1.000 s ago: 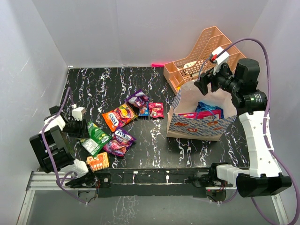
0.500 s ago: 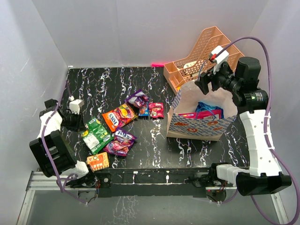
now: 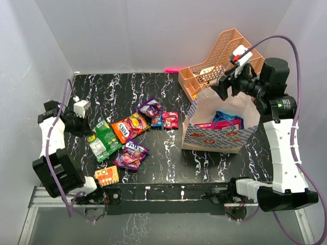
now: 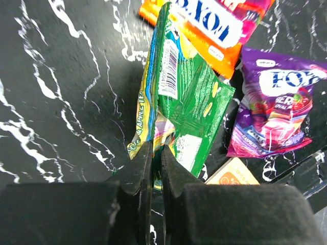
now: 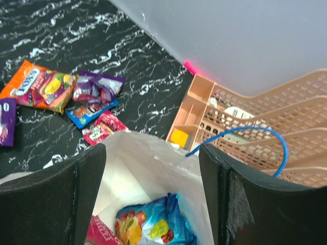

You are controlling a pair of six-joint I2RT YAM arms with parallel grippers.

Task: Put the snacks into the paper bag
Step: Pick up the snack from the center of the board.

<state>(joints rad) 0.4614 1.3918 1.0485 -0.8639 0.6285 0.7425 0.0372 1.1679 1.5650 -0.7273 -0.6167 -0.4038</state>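
Left gripper [image 4: 155, 150], jaws pinched shut on the near end of the green packet [image 4: 189, 97], whose long axis runs straight away from the fingers, by the table's [image 3: 168, 163] left edge. The paper bag [image 3: 217, 137] stands near the right edge, beneath the right gripper [image 5: 152, 153], which is wide open and holds nothing.

Right hand [image 5: 152, 153] is hanging over the open paper bag [image 5: 127, 173], its fingers [image 5: 51, 204] standing wide apart.
Inside the bag a blue packet [image 5: 153, 229] is lying beside a pink packet [image 5: 99, 236], and a blue cord handle [image 5: 230, 134] is arching over the far rim. On the black marbled tabletop [image 5: 61, 30] beyond the bag, an orange packet [image 5: 38, 87], a purple packet [image 5: 97, 86], a small blue packet [image 5: 89, 113] and a red packet [image 5: 103, 127] are lying close together. A peach mesh organizer [image 5: 265, 112] is standing just beside the bag, against the grey wall [image 5: 230, 35], holding a yellow item [image 5: 179, 138] in one small compartment.
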